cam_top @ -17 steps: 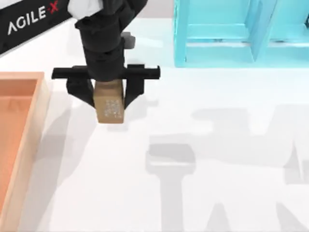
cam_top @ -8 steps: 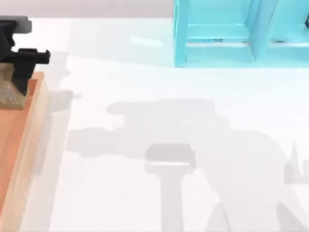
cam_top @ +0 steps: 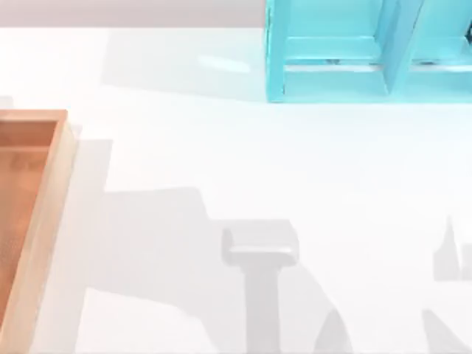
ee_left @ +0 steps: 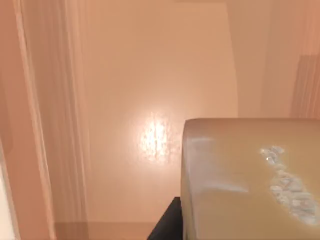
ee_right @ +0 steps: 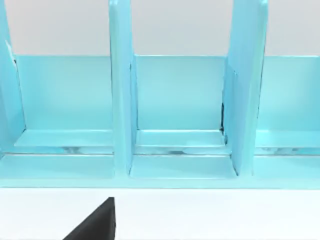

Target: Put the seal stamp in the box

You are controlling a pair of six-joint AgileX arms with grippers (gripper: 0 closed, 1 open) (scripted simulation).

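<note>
The seal stamp (ee_left: 240, 175), a tan block with pale carved marks on its face, sits close up in the left wrist view. It hangs over the orange-brown floor of the box (ee_left: 150, 70). My left gripper is shut on it, and one black finger (ee_left: 167, 229) presses against its side. In the top view the box (cam_top: 46, 214) lies at the table's left edge, with light wooden walls. A dark piece of my right gripper (ee_right: 95, 225) faces the turquoise shelf.
The turquoise-blue shelf frame (cam_top: 332, 51) stands at the back right of the table, and its upright dividers (ee_right: 120, 100) are seen head-on in the right wrist view. White tabletop (cam_top: 243, 162) with arm shadows stretches between box and shelf.
My left gripper carried the seal stamp leftward from mid-table, over the box's wall, and out of the top view. The shadows on the table shifted left with it.
</note>
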